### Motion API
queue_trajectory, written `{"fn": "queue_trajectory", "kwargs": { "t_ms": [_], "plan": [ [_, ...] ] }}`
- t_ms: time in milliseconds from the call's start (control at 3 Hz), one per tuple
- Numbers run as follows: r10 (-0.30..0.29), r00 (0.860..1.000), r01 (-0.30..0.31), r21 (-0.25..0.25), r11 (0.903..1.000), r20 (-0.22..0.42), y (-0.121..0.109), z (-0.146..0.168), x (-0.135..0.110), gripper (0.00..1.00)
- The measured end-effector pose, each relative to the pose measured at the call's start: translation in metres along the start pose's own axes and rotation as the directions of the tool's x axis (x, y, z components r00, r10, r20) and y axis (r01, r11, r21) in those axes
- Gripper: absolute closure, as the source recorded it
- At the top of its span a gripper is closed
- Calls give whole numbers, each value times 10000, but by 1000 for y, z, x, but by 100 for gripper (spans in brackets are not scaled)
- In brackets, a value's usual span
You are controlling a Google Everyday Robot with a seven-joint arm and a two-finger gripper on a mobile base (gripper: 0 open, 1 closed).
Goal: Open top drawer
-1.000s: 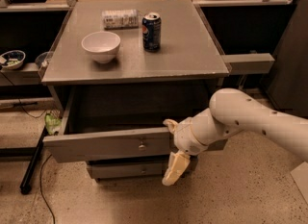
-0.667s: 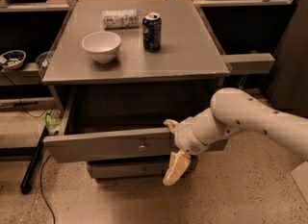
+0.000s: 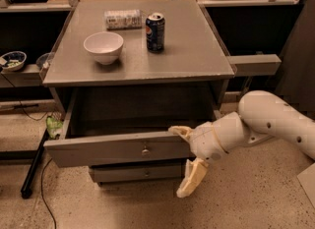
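Note:
The top drawer (image 3: 98, 150) of the grey cabinet is pulled out toward me, and its deep box is open and dark inside. Its small metal knob (image 3: 144, 149) sits at the centre of the wide grey front. My gripper (image 3: 186, 155) is at the right end of the drawer front, to the right of the knob. It is open, with one finger (image 3: 180, 131) at the front's top edge and the other finger (image 3: 192, 179) hanging below the front's bottom edge. It holds nothing.
A narrower drawer front (image 3: 140, 173) shows below, closed. On the cabinet top (image 3: 197, 51) stand a white bowl (image 3: 103, 47), a blue soda can (image 3: 155, 31) and a lying packet (image 3: 123, 19). A shelf (image 3: 253, 65) juts out at right; cables (image 3: 34, 161) lie at left.

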State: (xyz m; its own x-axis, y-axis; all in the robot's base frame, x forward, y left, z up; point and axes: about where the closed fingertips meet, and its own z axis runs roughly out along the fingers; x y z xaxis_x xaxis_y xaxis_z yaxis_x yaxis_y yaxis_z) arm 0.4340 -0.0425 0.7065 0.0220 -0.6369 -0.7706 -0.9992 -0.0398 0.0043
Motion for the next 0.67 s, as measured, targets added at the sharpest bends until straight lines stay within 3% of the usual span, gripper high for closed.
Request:
{"fn": "queue_trajectory", "kwargs": {
  "t_ms": [333, 667],
  "plan": [
    [-133, 9978, 157, -366, 9992, 651, 26, -13, 0, 0],
    [-138, 9983, 157, -318, 9994, 571, 26, -15, 1, 0]
  ]
}}
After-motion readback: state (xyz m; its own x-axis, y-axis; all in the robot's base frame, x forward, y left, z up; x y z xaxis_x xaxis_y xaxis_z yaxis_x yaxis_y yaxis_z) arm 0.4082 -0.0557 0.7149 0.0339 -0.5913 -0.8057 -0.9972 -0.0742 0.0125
